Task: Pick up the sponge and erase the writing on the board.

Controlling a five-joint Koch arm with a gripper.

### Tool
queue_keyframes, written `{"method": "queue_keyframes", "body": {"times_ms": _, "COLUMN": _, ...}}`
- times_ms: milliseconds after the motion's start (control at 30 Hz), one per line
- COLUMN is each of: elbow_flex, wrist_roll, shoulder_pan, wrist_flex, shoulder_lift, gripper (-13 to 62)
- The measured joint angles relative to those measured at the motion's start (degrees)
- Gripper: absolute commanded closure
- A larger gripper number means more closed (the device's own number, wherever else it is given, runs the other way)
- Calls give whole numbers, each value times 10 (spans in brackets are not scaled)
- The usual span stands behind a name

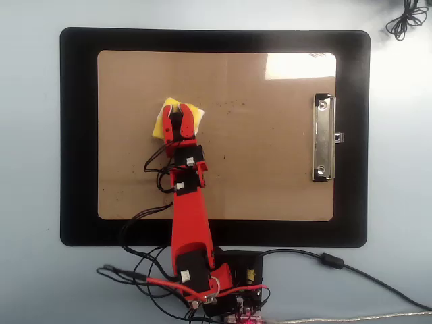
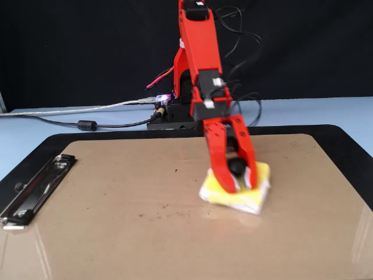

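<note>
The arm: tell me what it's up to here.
The red arm's gripper is shut on the black knob of the yellow sponge and presses the sponge flat on the brown board. In the overhead view the sponge sits in the board's upper left part, far from the clip. No marker writing shows on the board in either view, only tiny dark specks.
</note>
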Motion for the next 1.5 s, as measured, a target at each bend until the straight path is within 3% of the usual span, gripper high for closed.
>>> {"method": "queue_keyframes", "body": {"times_ms": 133, "elbow_flex": 73, "wrist_roll": -1, "shoulder_pan": -4, "wrist_flex": -10, "shoulder_lift": 62, "gripper": 574}}
{"method": "queue_keyframes", "body": {"times_ms": 267, "elbow_flex": 316, "wrist_roll": -2, "shoulder_pan": -5, "wrist_flex": -11, "shoulder_lift": 256, "gripper": 574}}
{"method": "queue_keyframes", "body": {"times_ms": 400, "elbow_flex": 417, "wrist_roll": 1, "shoulder_pan": 2, "wrist_flex": 4, "shoulder_lift": 397, "gripper": 574}}
{"method": "queue_keyframes", "body": {"times_ms": 500, "elbow_flex": 370, "wrist_roll": 2, "shoulder_pan": 3, "wrist_flex": 4, "shoulder_lift": 338, "gripper": 574}}
{"method": "queue_keyframes", "body": {"times_ms": 767, "elbow_flex": -64, "wrist_roll": -1, "shoulder_pan": 3, "wrist_flex": -7, "shoulder_lift": -58, "gripper": 574}}
{"method": "queue_keyframes", "body": {"times_ms": 900, "elbow_flex": -17, "wrist_roll": -1, "shoulder_pan": 2, "wrist_flex": -11, "shoulder_lift": -24, "gripper": 574}}
{"method": "queue_keyframes", "body": {"times_ms": 1133, "elbow_flex": 336, "wrist_roll": -2, "shoulder_pan": 53, "wrist_flex": -9, "shoulder_lift": 284, "gripper": 574}}
{"method": "queue_keyframes", "body": {"times_ms": 1200, "elbow_flex": 352, "wrist_roll": 0, "shoulder_pan": 93, "wrist_flex": 2, "shoulder_lift": 326, "gripper": 574}}
{"method": "queue_keyframes", "body": {"times_ms": 1333, "elbow_flex": 289, "wrist_roll": 2, "shoulder_pan": 192, "wrist_flex": 3, "shoulder_lift": 272, "gripper": 574}}
{"method": "queue_keyframes", "body": {"times_ms": 1500, "elbow_flex": 78, "wrist_roll": 12, "shoulder_pan": 225, "wrist_flex": -4, "shoulder_lift": 75, "gripper": 574}}
